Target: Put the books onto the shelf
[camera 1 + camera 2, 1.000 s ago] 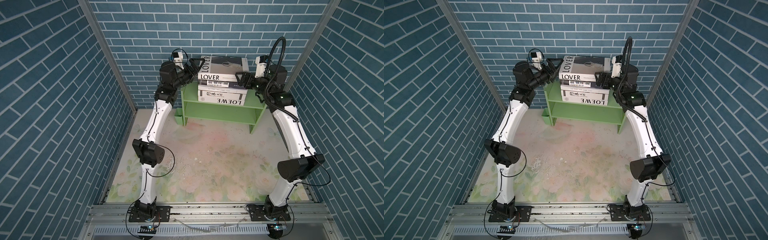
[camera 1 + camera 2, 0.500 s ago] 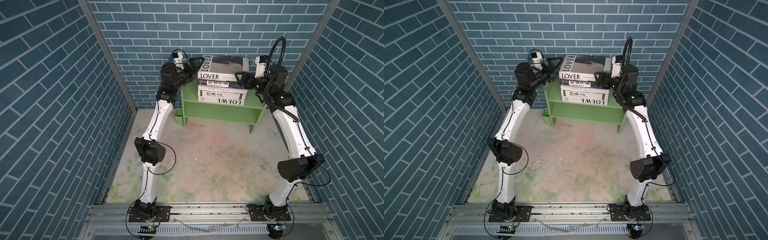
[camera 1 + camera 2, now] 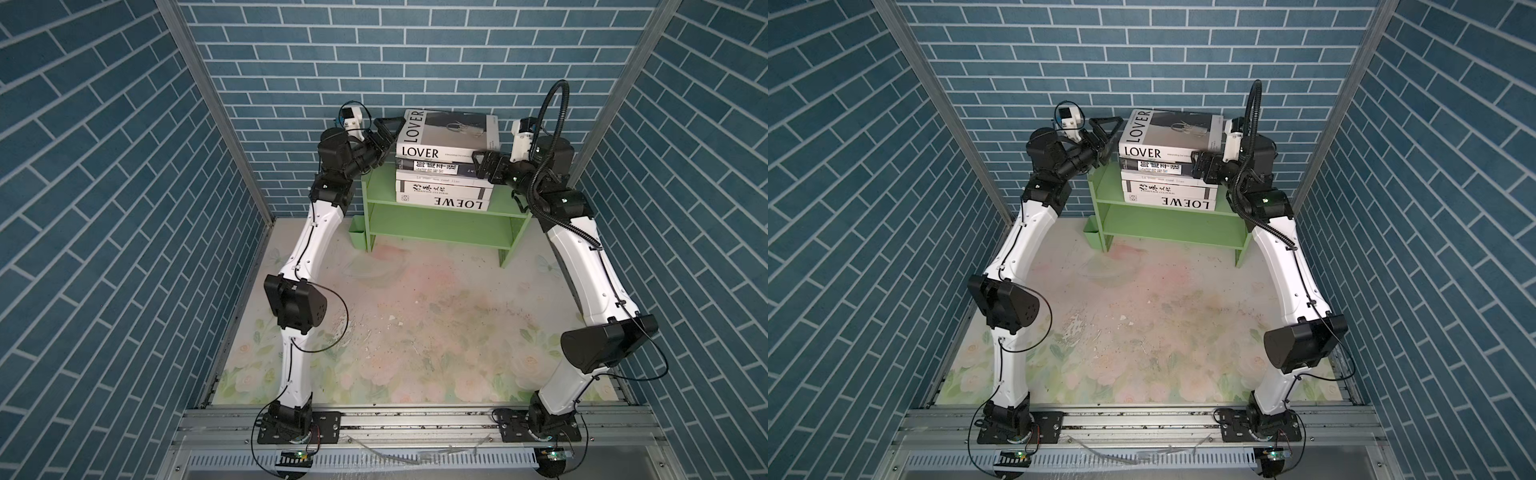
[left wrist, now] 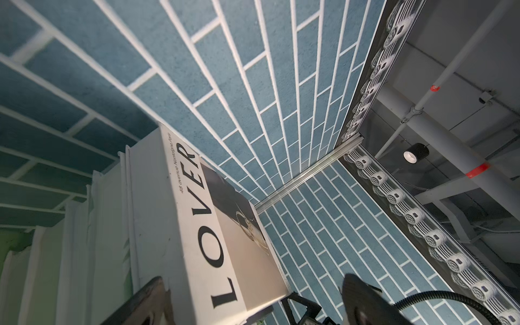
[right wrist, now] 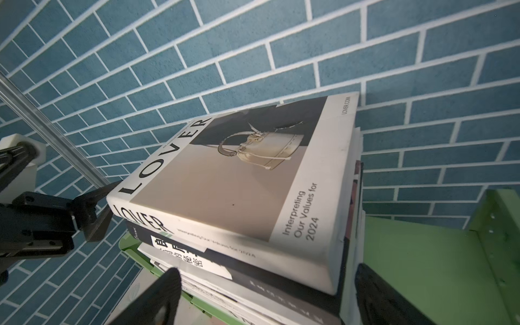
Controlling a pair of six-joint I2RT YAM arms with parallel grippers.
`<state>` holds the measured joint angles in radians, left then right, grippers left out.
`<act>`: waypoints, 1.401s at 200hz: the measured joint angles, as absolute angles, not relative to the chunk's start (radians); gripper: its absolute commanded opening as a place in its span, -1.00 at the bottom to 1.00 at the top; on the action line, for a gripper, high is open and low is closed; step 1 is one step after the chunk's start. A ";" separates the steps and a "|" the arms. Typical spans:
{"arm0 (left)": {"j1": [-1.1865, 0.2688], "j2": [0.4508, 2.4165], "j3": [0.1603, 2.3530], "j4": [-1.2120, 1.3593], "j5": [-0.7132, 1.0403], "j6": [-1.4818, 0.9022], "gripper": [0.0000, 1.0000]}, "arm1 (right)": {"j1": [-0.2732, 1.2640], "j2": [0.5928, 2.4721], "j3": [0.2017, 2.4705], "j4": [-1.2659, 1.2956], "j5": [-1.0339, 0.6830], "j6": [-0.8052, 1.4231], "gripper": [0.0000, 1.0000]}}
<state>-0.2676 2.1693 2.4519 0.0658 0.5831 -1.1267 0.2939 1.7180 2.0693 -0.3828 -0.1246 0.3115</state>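
Atop green shelf | thick blocky books stacked | left claw, right claw gaping, empty

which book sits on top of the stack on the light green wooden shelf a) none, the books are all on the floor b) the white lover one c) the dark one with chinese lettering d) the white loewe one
b: the thick white LOVER book lies flat at the top of the stack on the light green wooden shelf, with the white LOEWE book at the bottom.
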 measured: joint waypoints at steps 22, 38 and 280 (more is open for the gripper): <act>-0.242 2.094 2.366 0.075 0.587 -1.122 0.99 | 0.293 1.634 1.994 -0.368 -0.085 0.302 0.95; -0.218 2.015 2.273 0.083 0.589 -1.106 0.99 | 0.292 1.549 1.915 -0.349 -0.056 0.285 0.98; -0.071 1.168 0.356 0.429 -0.360 -0.113 0.99 | -0.022 1.037 0.358 0.220 0.490 0.182 0.97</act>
<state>-0.0711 1.1683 0.3565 0.4290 -0.3599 -0.1127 -0.0219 1.0367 0.3580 0.2195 0.4896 0.1818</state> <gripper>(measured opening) 0.996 0.988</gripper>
